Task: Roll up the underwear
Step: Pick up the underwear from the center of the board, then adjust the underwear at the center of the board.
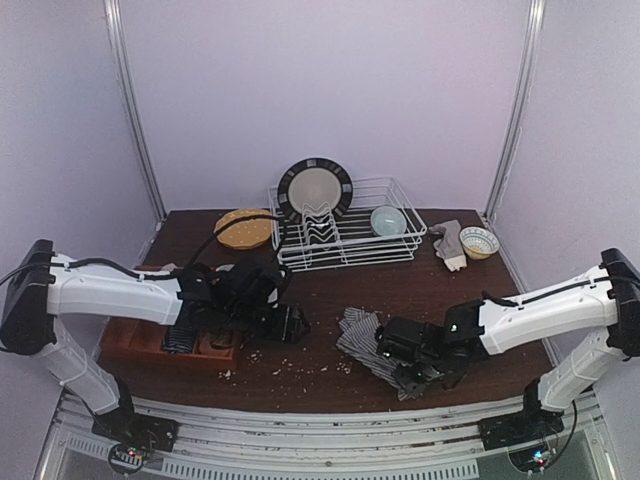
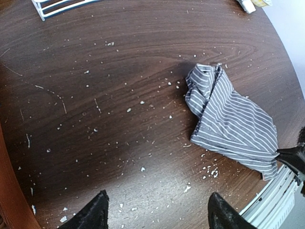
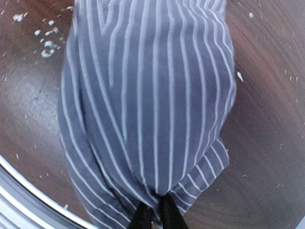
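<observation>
Our right gripper (image 3: 155, 211) pinched just the hem of the blue-grey, white-striped cloth underwear (image 3: 152, 95), a thin hold we feared could slip, while our left gripper (image 2: 158, 194) hung spread, empty.

You have one striped underwear (image 2: 233, 121) lying crumpled near the front edge of the table (image 2: 119, 71), right of centre: blue-grey cloth with fine white stripes, loosely folded over itself, near end bunched narrow.

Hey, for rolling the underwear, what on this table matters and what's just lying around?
Job: blue-grey white-striped cloth underwear; right end effector pinching its edge.
Lying about: white wire dish rack; black-rimmed round plate; teal bowl; brown wooden tray.
</observation>
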Robot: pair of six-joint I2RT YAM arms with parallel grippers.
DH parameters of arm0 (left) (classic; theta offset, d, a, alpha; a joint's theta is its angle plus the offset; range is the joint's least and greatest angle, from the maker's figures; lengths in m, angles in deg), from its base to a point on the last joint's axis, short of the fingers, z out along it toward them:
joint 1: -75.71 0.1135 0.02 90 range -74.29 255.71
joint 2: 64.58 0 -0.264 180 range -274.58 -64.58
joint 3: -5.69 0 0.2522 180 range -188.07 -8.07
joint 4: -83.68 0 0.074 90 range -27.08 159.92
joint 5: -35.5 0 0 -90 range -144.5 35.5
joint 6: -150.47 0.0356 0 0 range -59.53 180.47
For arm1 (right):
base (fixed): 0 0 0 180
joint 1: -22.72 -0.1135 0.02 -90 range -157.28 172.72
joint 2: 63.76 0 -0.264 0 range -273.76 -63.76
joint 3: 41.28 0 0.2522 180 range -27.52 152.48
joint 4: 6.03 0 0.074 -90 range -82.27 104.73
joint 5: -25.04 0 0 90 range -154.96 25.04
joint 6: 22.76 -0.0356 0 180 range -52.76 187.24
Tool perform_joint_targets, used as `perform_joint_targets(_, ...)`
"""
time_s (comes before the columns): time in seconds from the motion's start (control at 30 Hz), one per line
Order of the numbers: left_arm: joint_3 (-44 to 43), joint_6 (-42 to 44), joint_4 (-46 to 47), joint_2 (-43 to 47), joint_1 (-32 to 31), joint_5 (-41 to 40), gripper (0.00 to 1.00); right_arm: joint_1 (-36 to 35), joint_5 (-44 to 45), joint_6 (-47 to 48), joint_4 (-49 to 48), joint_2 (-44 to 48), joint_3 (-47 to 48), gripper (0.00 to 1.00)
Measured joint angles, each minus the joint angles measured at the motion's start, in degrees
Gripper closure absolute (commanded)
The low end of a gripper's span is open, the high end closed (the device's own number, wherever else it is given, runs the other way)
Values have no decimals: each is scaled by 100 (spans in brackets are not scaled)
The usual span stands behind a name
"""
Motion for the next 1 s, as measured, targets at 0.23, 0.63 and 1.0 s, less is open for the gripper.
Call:
perform_joint_targets(0.23, 81, -42, -31, 118, 0, -216, 33, -7, 317, 92, 229, 1196, 284, 100)
perform_joint_targets(0.63, 466, -22, -229, 2393, 0, -1211, 33, 90, 844, 535, -162, 3014, 1886, 100)
perform_joint_targets(1.0, 579, -33, -800, 2752, 0, -1491, 33, -553, -686, 940, -308, 1856, 2962, 100)
